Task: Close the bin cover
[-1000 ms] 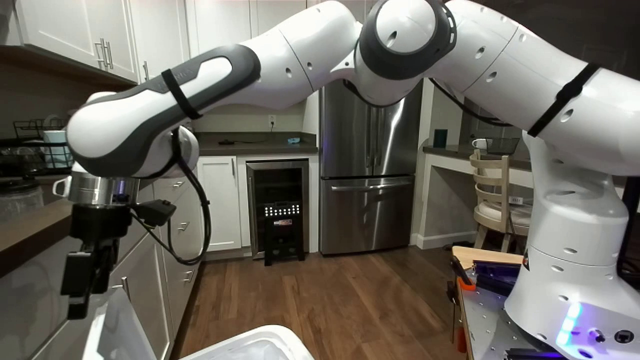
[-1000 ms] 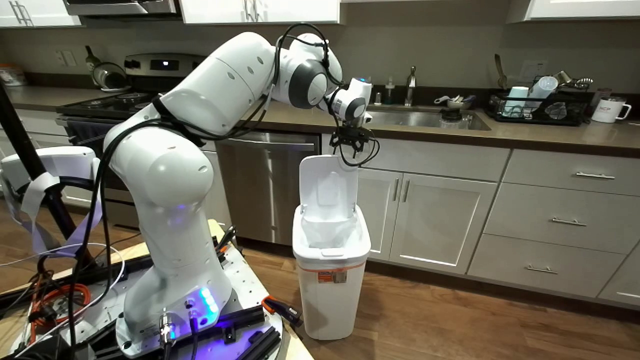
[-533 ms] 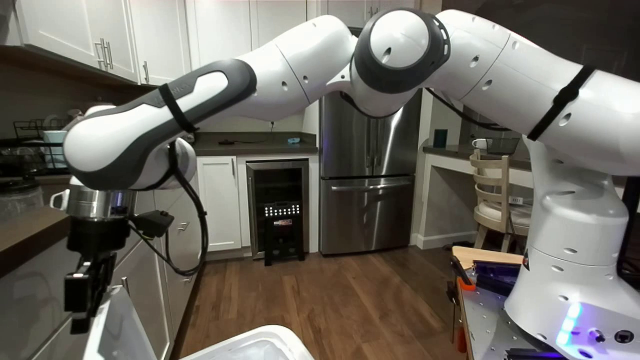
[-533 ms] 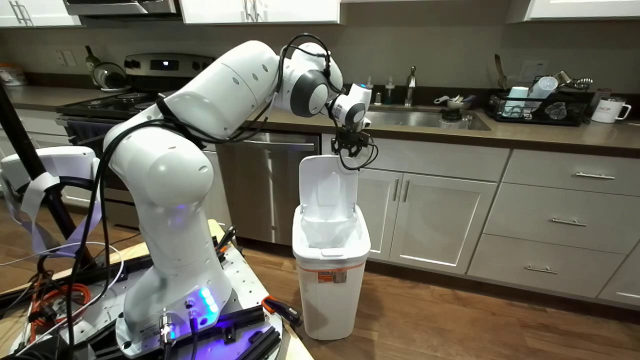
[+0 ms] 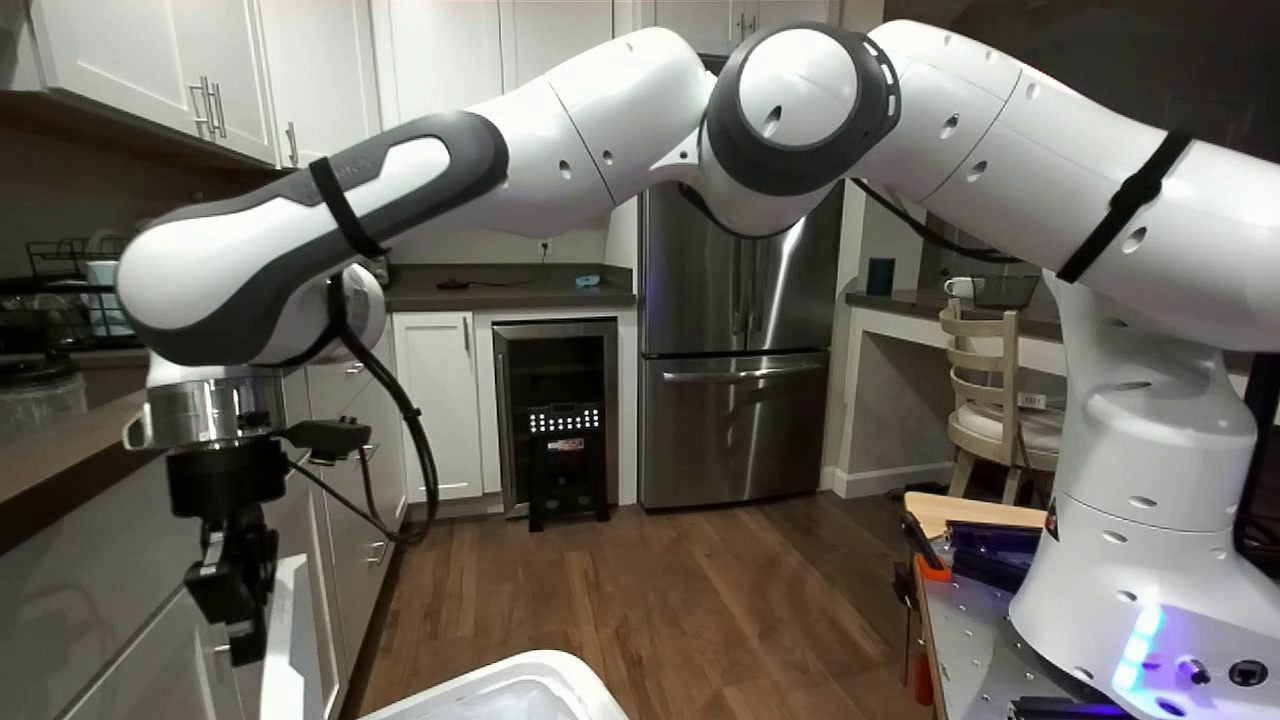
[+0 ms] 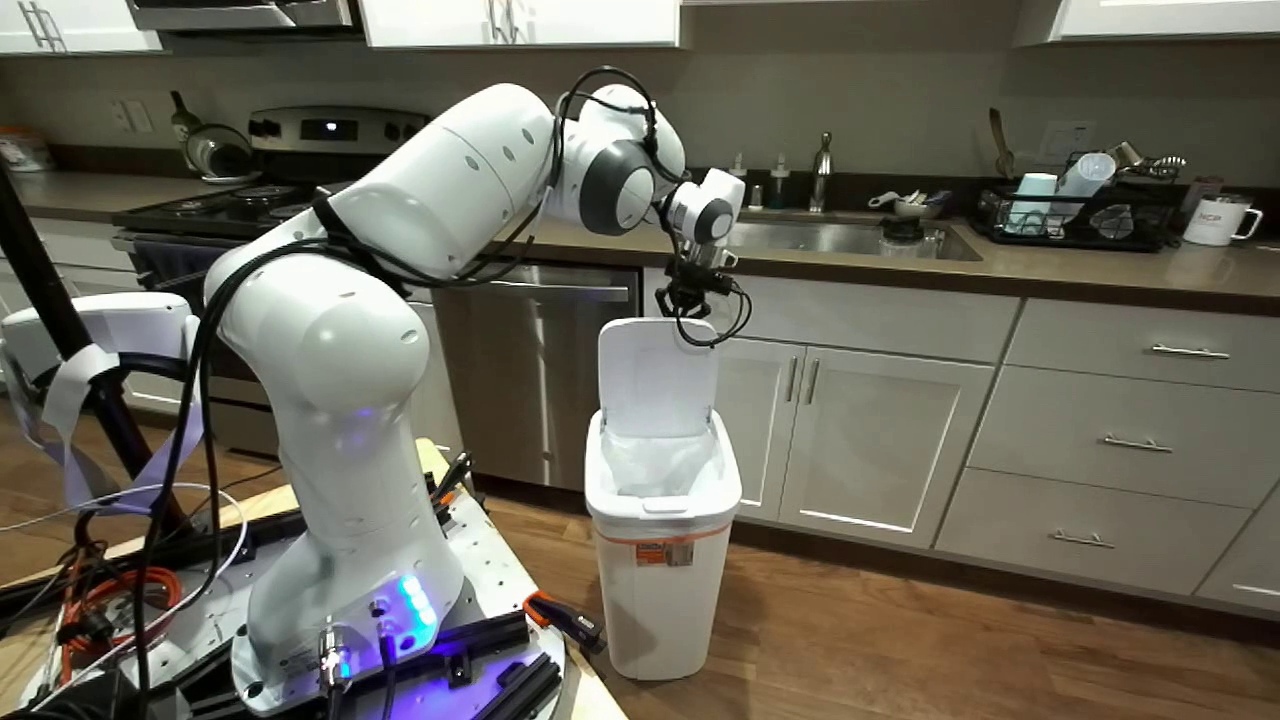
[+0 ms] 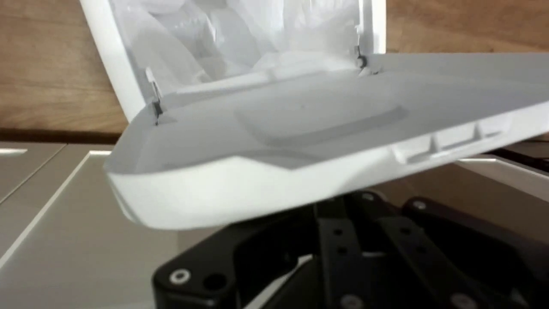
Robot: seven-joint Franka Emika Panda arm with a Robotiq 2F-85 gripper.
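The white bin [image 6: 662, 600] stands on the floor before the cabinets. Its bin cover [image 6: 655, 375] is raised on its hinges, nearly upright; in an exterior view the cover [image 5: 290, 640] shows edge-on. My gripper [image 5: 245, 635] points down behind the cover, on the cabinet side, and looks to be against its outer face. The fingers are drawn together with nothing seen between them. In the wrist view the bin cover [image 7: 300, 124] spans the picture, its lip hiding my fingertips. Past the hinges lies the open bin rim [image 7: 113, 60] with a pale liner inside.
White cabinets [image 6: 880, 440] and a dishwasher [image 6: 540, 380] stand behind the bin. The counter edge [image 5: 70, 460] runs beside my wrist. A sink [image 6: 850, 238] and a dish rack [image 6: 1080, 215] are above. The robot's base table [image 6: 500, 570] is beside the bin.
My gripper has come down behind the cover, closed its fingers, turned, and moved towards the bin. The cover has tipped slightly forward, its top edge now a little lower.
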